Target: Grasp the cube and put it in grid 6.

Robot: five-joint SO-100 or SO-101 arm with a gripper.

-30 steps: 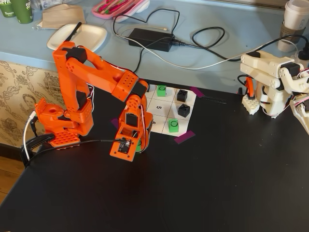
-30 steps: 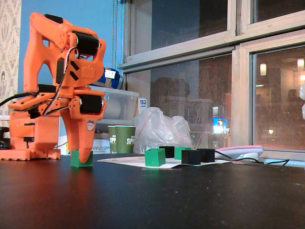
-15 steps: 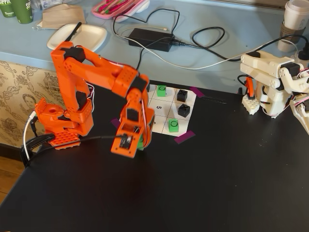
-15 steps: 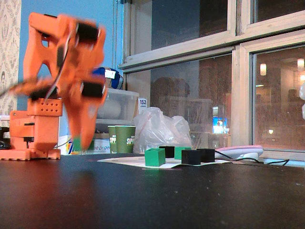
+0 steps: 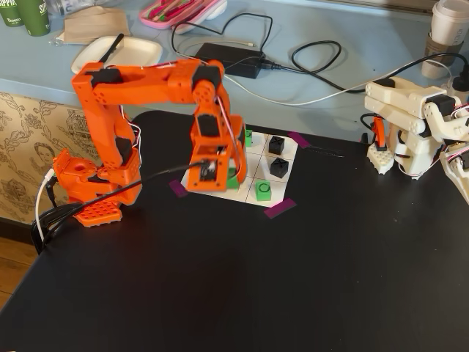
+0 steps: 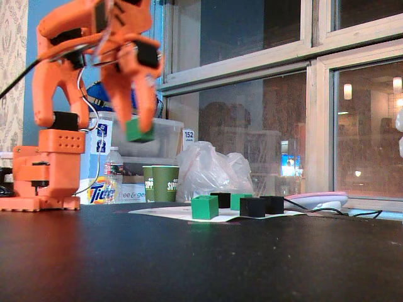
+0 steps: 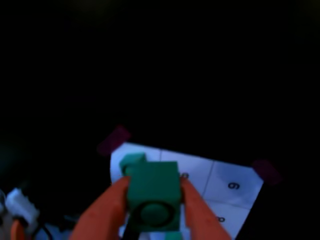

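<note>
1. The arm's base sits at the left of the fixed views, well left of the paper board (image 5: 253, 165); the orange gripper (image 6: 137, 129) hangs high above the table, and its fingers (image 7: 102, 212) pinch the cube (image 6: 137, 131) from both sides, as the wrist view shows clearly with the black ring facing the camera.

2. The cube is therefore off the table, carried over the board's near-left part in the top-down fixed view (image 5: 231, 178), above the level of every piece resting on the board.

3. Judged from this, the step in hand is the carry toward grid 6 (image 7: 231, 186), the cell whose digit is partly hidden by the held cube, in the middle of the board's upper row in the wrist view and apparently empty.

4. To do it well, keep the height until the cube is over that cell, so it clears the green cube (image 5: 264, 191) and the black cubes (image 5: 277, 168) resting further right on the board.

5. Lower straight down, keeping the cube's sides square to the board's lines, and let go only once it touches the paper.

6. Rise vertically afterwards so the fingers do not drag the cube out of its cell.
</note>
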